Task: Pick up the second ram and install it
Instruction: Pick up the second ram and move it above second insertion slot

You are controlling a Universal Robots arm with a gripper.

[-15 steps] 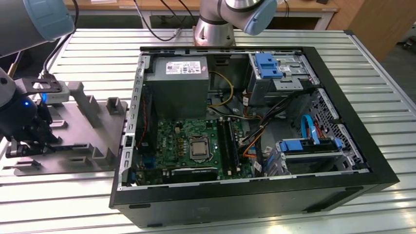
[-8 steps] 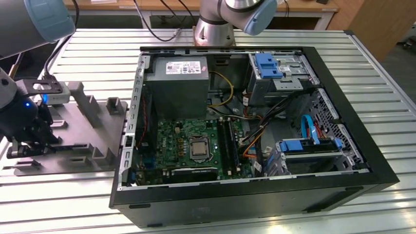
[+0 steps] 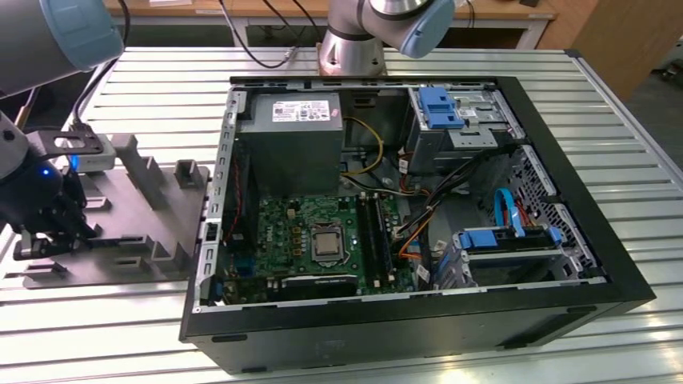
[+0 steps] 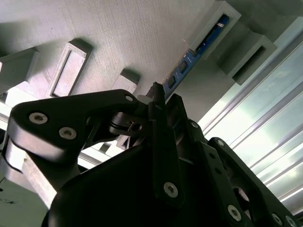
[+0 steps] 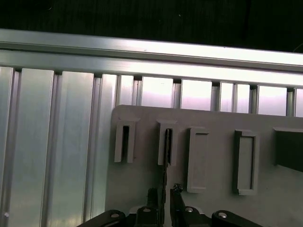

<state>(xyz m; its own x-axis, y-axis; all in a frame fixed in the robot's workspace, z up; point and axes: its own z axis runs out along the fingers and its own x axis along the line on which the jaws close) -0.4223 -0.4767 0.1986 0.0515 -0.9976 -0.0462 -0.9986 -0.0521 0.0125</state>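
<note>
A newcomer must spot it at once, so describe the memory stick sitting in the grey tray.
Find the grey fixture tray at the exterior view's left of the open computer case. The second ram stands on edge in a slotted holder there, by the gripper. It is the thin dark blue board among grey moulded blocks.

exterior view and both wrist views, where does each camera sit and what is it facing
Exterior view: off the arm, looking down on the computer case and fixture tray; arm and gripper at the tray.
First wrist view: on the wrist, facing the tray and table slats, gripper in front.
Second wrist view: on the wrist, looking past the gripper at the second ram in the tray.
Shared: all three show gripper and tray.
</note>
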